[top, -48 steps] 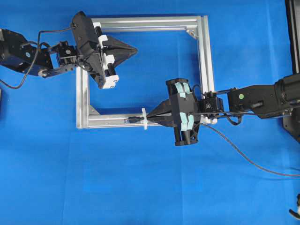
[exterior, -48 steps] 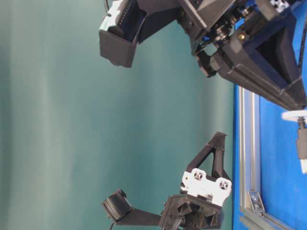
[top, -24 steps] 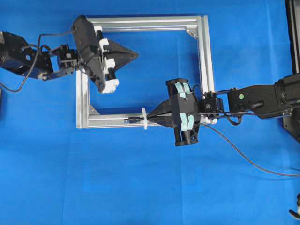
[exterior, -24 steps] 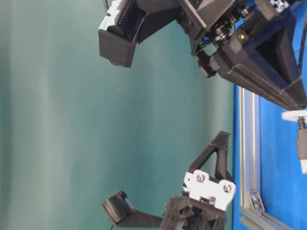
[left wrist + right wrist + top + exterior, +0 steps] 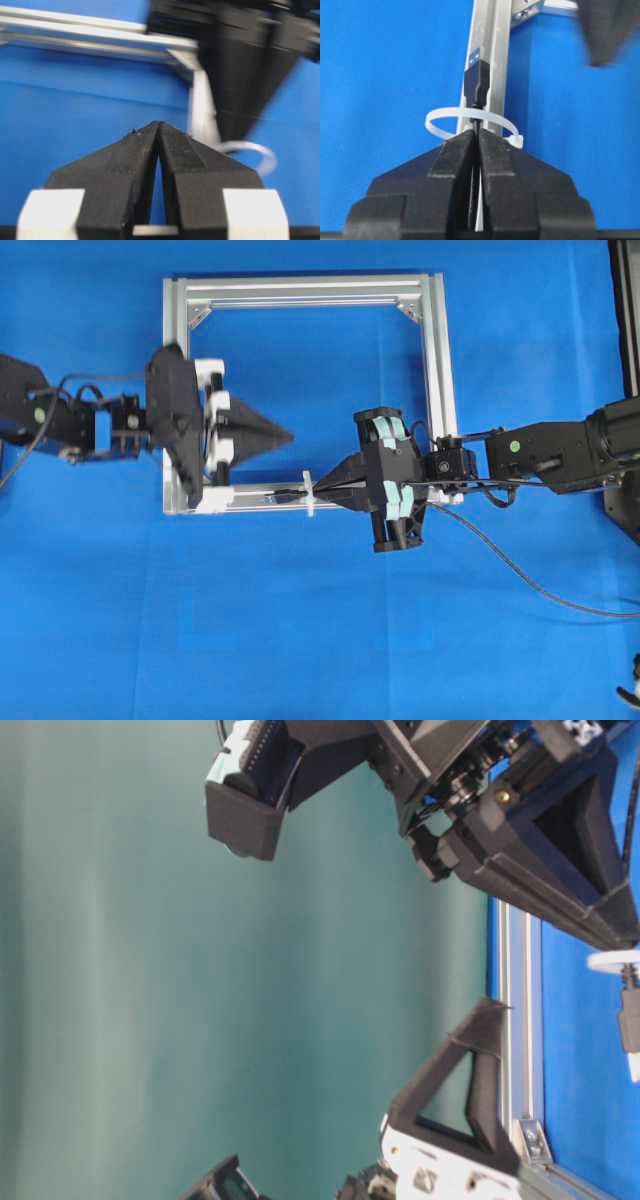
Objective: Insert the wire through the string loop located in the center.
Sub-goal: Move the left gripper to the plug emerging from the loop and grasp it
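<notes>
The black wire (image 5: 520, 575) ends in a dark plug with a metal tip (image 5: 476, 80). The plug has passed through the white string loop (image 5: 470, 120), which stands on the near bar of the silver frame (image 5: 437, 370). My right gripper (image 5: 477, 132) is shut on the wire just behind the loop. In the overhead view it (image 5: 318, 486) touches the loop (image 5: 309, 493), with the plug (image 5: 285, 496) on the loop's left. My left gripper (image 5: 290, 437) is shut and empty. It hovers inside the frame, pointing right, up and left of the loop. The left wrist view shows it (image 5: 158, 123) with the loop (image 5: 250, 147) blurred.
The wire trails right from my right gripper across the blue table to the edge of the overhead view. The frame's left bar (image 5: 175, 360) runs under my left wrist. In the table-level view the loop (image 5: 615, 960) and plug (image 5: 630, 1020) sit at the right edge.
My left arm has swung from the frame's far left corner down toward the near bar, its shut tip now close to the loop. The right gripper and wire have not moved.
</notes>
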